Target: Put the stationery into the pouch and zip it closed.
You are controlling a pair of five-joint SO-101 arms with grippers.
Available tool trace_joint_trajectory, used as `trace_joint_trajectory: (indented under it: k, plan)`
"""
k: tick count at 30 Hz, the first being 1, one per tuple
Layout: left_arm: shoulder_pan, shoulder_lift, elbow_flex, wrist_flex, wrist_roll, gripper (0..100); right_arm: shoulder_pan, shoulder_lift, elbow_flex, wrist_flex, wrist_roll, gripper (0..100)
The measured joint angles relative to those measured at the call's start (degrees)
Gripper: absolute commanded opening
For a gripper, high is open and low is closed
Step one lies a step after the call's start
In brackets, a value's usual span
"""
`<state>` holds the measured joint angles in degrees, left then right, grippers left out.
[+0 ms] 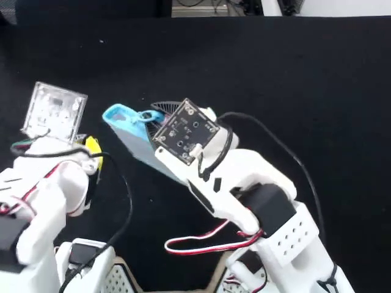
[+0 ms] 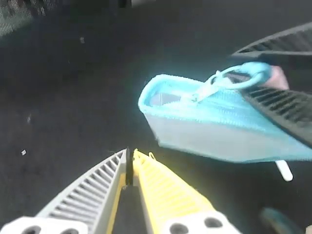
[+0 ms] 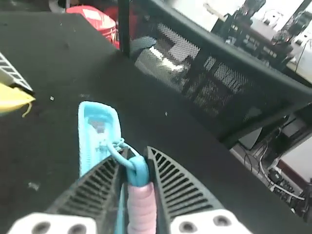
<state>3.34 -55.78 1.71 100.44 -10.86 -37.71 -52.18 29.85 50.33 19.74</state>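
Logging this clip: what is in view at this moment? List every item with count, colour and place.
pouch: one, light blue with a grey side, mid-table, held by its zip pull
zip pull: one, blue loop, between the right gripper's fingers
ridged thing: one, pink, in the same grip; cannot tell what it is
small stick: one, white, next to the pouch's grey side
table: one, black
red thing: one, in the room behind
mesh panel: one, black, past the table
left gripper: grey and yellow fingers, shut, empty, near the pouch's end
right gripper: black fingers, shut on the zip pull
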Motion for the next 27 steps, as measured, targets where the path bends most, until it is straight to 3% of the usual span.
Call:
trace_joint_trajectory:
  k: [5, 10, 17, 27]
  plan:
    - [-0.2, 0.4, 3.1, 0.0, 0.0, 4, 0.0, -1.8, 0.0, 3.3, 0.0, 1.0]
    - [-0.2, 0.3, 0.0, 0.0, -0.6, 20, 0.4, -3.9, 2.6, 3.6, 0.0, 1.0]
    - [-0.2, -0.3, -9.9, 0.0, -1.0, 21, 0.4, -4.1, 3.9, 3.6, -0.2, 1.0]
    - [-0.2, 3.6, -7.3, -3.9, -7.5, 21, 0.4, -4.4, 3.9, 3.6, -0.2, 1.0]
